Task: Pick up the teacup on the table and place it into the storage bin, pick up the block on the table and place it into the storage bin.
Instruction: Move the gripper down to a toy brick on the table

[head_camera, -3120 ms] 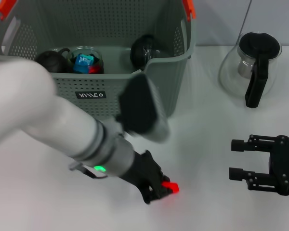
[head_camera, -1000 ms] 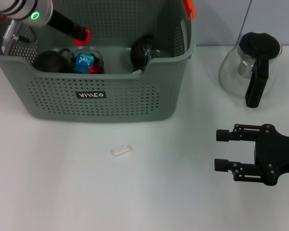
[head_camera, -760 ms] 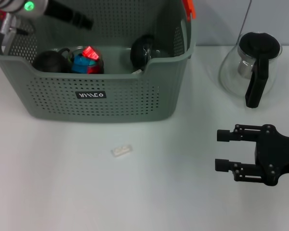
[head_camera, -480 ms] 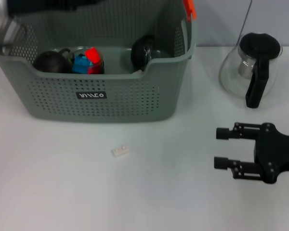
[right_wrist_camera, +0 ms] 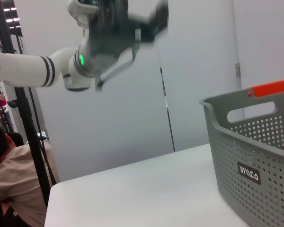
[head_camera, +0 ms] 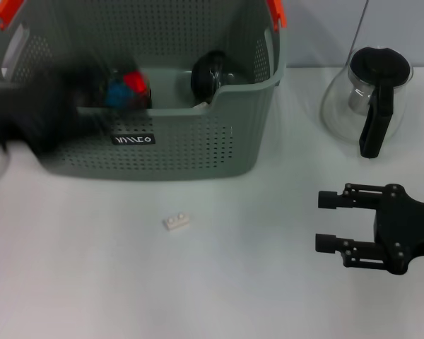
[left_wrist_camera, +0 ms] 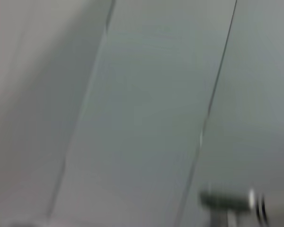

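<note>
Head view: your one storage bin [head_camera: 198, 141] sits far left, with a red block [head_camera: 133, 81] beside a blue piece and one dark round teacup [head_camera: 210, 74] and another dark round item inside. One small white block [head_camera: 176, 222] lies on the table [head_camera: 254, 296], just in front of the bin. One glass teapot [head_camera: 371, 99] stands far right. Your right gripper [head_camera: 326, 221] hovers near right, fingers spread, holding nothing. The left gripper [head_camera: 39, 116] is a dark smear; can't tell its fingers.

Left wrist view: blurred wall and a dark object at bottom right.

Right wrist view: the bin's corner, left arm raised high.
</note>
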`<action>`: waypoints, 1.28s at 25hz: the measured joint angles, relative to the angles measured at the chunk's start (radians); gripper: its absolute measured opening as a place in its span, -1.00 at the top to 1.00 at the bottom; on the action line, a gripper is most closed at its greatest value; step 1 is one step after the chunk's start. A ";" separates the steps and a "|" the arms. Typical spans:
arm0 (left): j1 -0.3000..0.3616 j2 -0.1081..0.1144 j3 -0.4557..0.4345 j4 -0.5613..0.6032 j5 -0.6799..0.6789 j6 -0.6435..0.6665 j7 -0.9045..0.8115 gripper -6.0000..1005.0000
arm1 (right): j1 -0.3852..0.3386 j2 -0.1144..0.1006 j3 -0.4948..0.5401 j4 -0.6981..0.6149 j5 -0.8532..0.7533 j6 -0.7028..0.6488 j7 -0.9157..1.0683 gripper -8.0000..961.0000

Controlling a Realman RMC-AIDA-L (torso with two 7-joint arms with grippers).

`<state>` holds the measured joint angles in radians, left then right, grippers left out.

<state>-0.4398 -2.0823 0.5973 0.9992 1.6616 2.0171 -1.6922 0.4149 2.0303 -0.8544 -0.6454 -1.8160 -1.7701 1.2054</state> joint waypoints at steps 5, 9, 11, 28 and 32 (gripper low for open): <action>-0.055 -0.002 0.124 0.102 0.366 -0.039 -0.133 -0.16 | -0.003 -0.006 -0.002 0.000 -0.002 -0.001 0.019 -0.46; -0.118 -0.004 0.255 0.165 0.542 -0.120 -0.274 -0.16 | -0.005 -0.013 -0.002 -0.001 -0.015 0.002 0.037 -0.46; -0.141 -0.008 0.313 0.172 0.606 -0.155 -0.311 -0.16 | -0.005 -0.014 0.003 -0.002 -0.027 0.006 0.037 -0.46; -0.154 -0.088 0.616 0.085 0.812 -0.625 -0.347 -0.16 | 0.002 -0.013 0.011 -0.002 -0.037 0.005 0.037 -0.46; -0.157 -0.086 0.644 0.058 0.820 -0.700 -0.348 -0.16 | 0.000 -0.013 0.011 -0.002 -0.037 0.001 0.037 -0.46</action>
<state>-0.5966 -2.1680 1.2411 1.0570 2.4814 1.3167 -2.0399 0.4150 2.0173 -0.8436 -0.6474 -1.8531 -1.7689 1.2425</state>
